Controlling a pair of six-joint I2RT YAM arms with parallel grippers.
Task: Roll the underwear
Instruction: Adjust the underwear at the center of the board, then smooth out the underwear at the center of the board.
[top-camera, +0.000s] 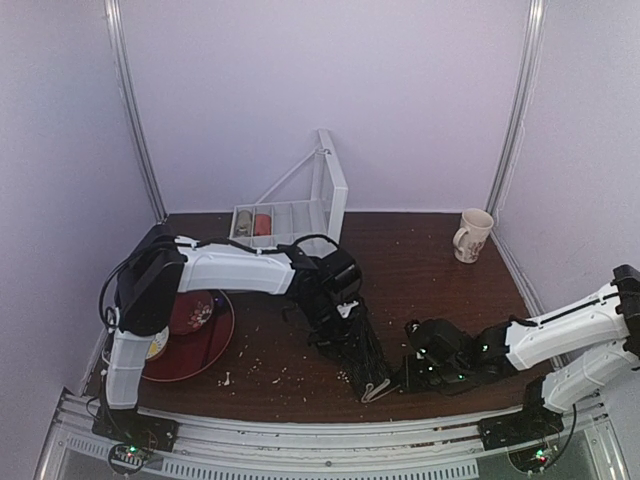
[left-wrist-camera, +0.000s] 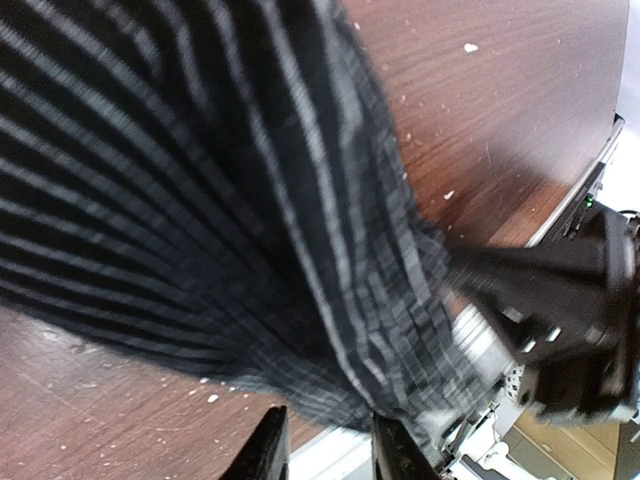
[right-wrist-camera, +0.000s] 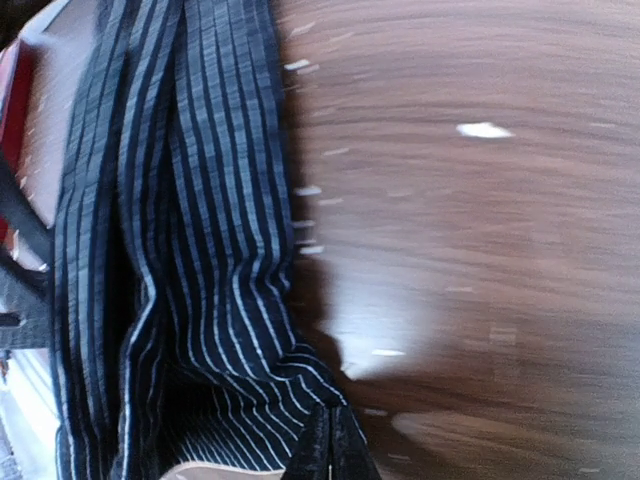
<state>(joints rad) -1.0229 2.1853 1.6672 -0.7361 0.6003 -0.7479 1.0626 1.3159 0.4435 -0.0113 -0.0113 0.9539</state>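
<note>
Softly pleated pinstriped underwear (right-wrist-camera: 200, 250) pinched in closed right tool (right-wrist-camera: 330, 445); left tool (left-wrist-camera: 328, 440) grip unclear.

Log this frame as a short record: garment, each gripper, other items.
underwear: bunched, stretched between both grippers near the table's front edge
right gripper: shut on the underwear's end
left gripper: at its other end, grip unclear
rolled: no roll visible
other items: red plate, mug, white rack
</note>
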